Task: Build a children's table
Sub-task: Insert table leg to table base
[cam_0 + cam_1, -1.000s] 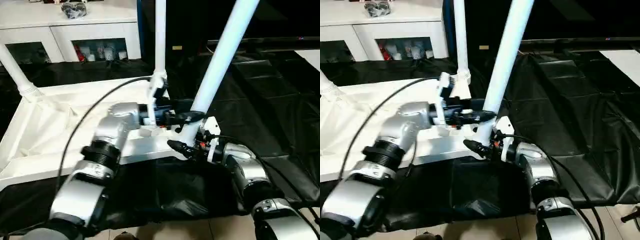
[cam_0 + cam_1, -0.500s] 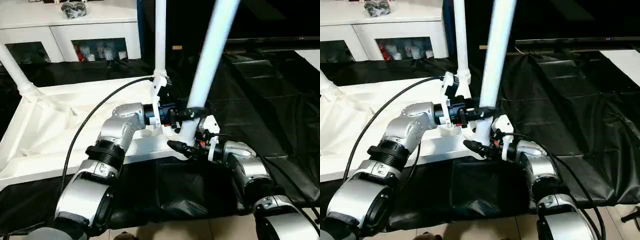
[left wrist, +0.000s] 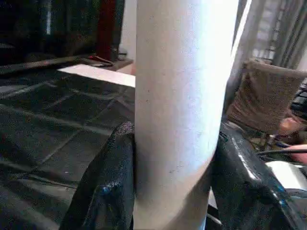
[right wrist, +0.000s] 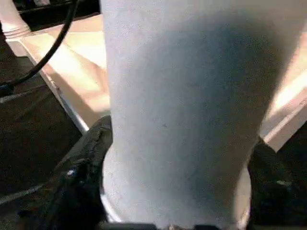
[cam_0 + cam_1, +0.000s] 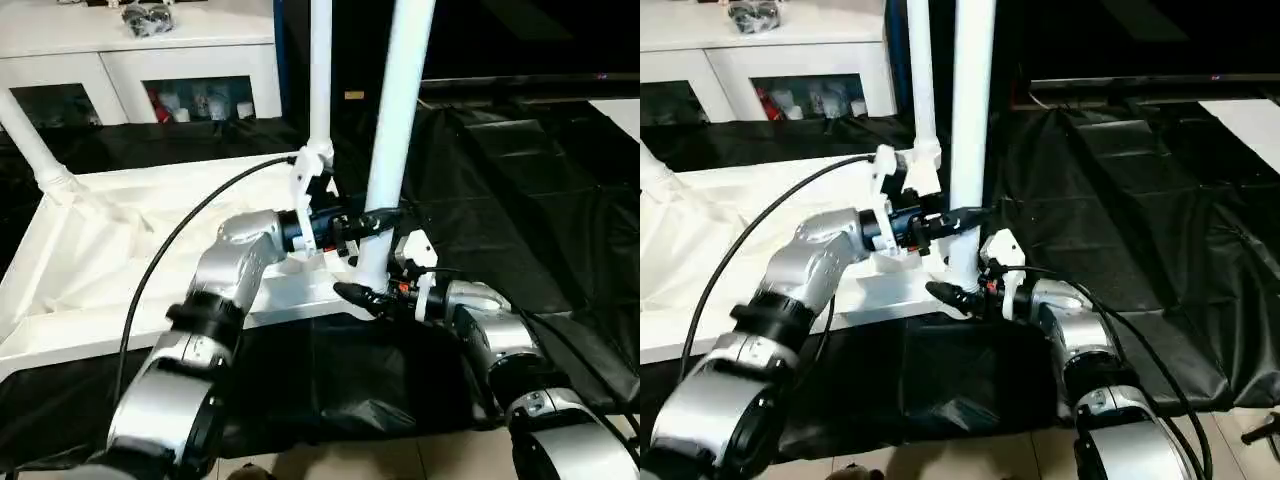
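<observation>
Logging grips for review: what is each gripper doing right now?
Left gripper: shut on the table leg.
Right gripper: fingers around the same leg's base.

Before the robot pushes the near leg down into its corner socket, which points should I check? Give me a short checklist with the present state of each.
1. Near leg stands close to upright: ok.
2. Left gripper is closed around the leg, a finger on each side: ok.
3. Right gripper sits at the leg's foot, fingers on both sides: ok.
4. Leg's foot fully seated in the corner socket: cannot tell, the grippers hide the joint.
5. Tabletop lies upside down on the black sheet: ok.
6. Far-corner legs and already stand in their sockets: ok.
</observation>
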